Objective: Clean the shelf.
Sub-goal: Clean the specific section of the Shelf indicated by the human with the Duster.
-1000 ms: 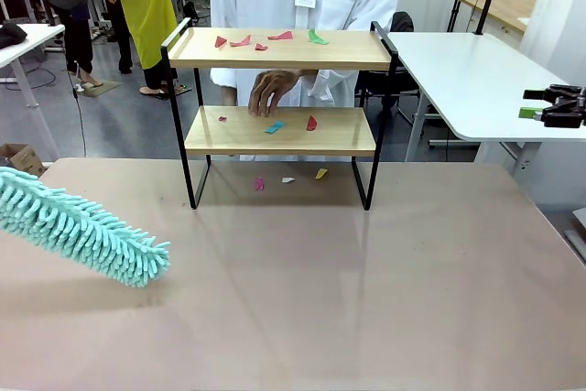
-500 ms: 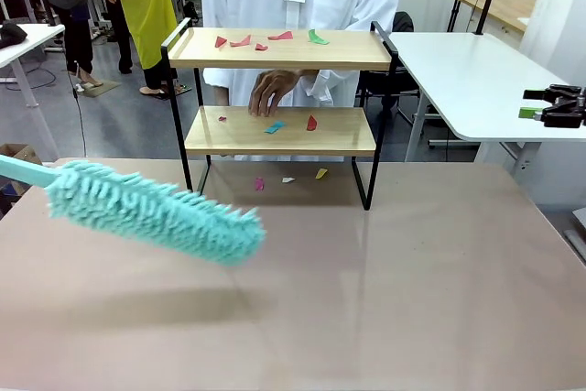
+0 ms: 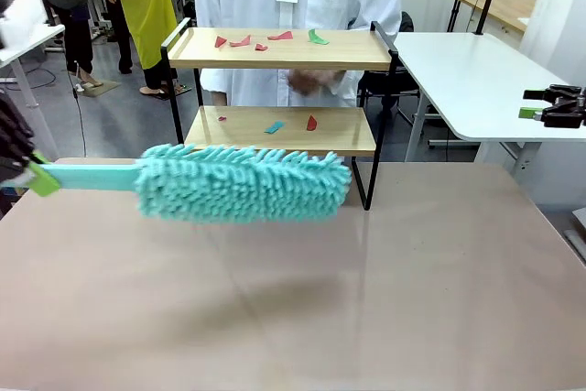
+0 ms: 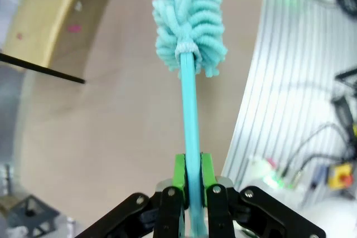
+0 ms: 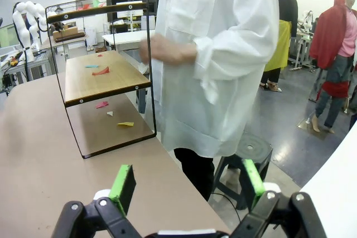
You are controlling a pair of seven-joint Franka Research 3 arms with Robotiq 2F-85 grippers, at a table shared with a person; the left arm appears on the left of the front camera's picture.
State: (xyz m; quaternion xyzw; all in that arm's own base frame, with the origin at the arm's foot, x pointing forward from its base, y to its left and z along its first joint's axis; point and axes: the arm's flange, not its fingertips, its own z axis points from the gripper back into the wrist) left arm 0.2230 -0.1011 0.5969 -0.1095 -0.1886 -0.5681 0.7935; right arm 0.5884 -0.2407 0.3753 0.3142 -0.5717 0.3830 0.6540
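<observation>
Far left, left jaws clamped narrow on the flat teal handle (image 3: 87,174), which looks like plastic. The green pads (image 4: 179,172) pinch it edge-on so the head sticks out ahead as extra reach. Duster head (image 3: 243,182) is fluffy teal chenille strands, soft, held level above the beige worktop (image 3: 412,299) and just in front of the shelf (image 3: 339,142), probably lining up a sweep. The shelf stands mid-far on the worktop: two smooth pale wood boards in a thin black metal frame with raised end rails. Paper scraps (image 3: 279,36), flat, red, green and blue, lie on both boards, likely light enough to brush off. Person's hand (image 3: 307,81) is blurred behind it. Right jaws wide, empty, parked by the white table (image 3: 458,70).
</observation>
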